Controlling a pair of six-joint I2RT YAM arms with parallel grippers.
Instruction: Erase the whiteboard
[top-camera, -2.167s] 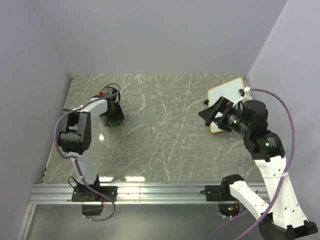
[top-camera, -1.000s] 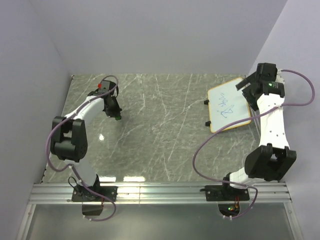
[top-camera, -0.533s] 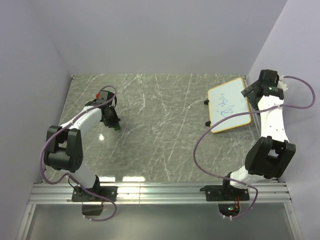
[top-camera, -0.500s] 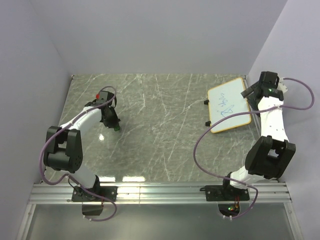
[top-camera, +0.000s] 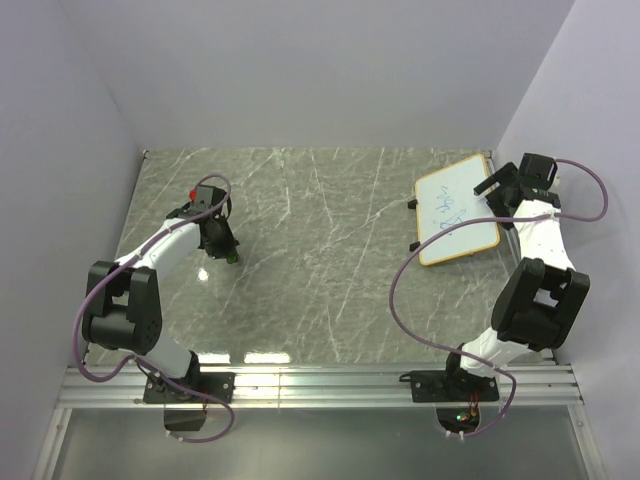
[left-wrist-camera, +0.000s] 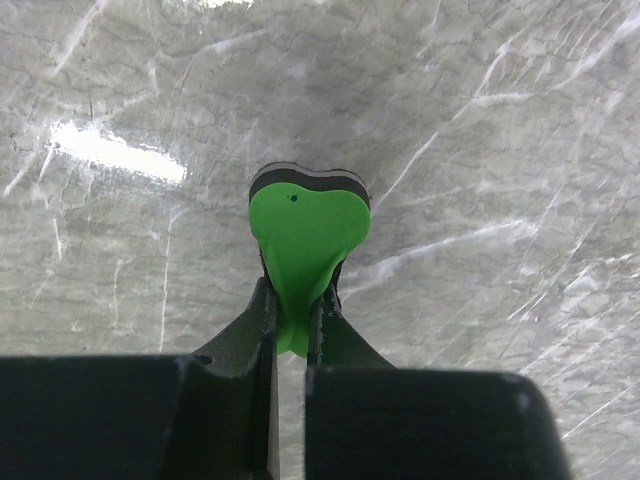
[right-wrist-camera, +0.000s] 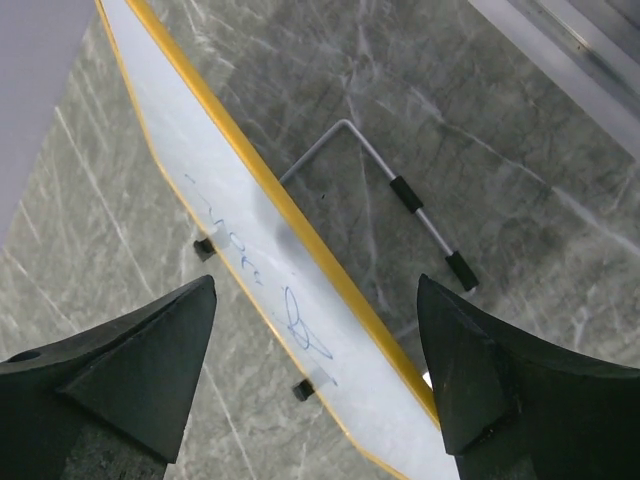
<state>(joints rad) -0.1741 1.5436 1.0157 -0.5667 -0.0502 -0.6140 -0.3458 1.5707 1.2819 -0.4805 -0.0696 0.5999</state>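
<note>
The whiteboard (top-camera: 455, 210), white with an orange-tan frame and blue scribbles, stands tilted on a wire stand at the far right of the table. My right gripper (top-camera: 497, 187) hovers at its far right edge, open. In the right wrist view the board (right-wrist-camera: 255, 265) runs diagonally below the right gripper (right-wrist-camera: 316, 290), whose jaws stand wide apart and touch nothing. At the left of the table, my left gripper (top-camera: 228, 249) is shut on the green and black eraser block (top-camera: 233, 257). The left wrist view shows the eraser (left-wrist-camera: 305, 235) pinched and squeezed between the fingers of my left gripper (left-wrist-camera: 292, 305), above the marble.
The board's wire stand (right-wrist-camera: 400, 190) with black rubber tips lies on the marble behind it. The lilac side wall (top-camera: 590, 120) rises close to the right arm. A metal rail (top-camera: 320, 385) runs along the table's near edge.
My right gripper has dropped closer to the board's far right edge. My left gripper, now holding the eraser, has shifted a little toward the near side.
</note>
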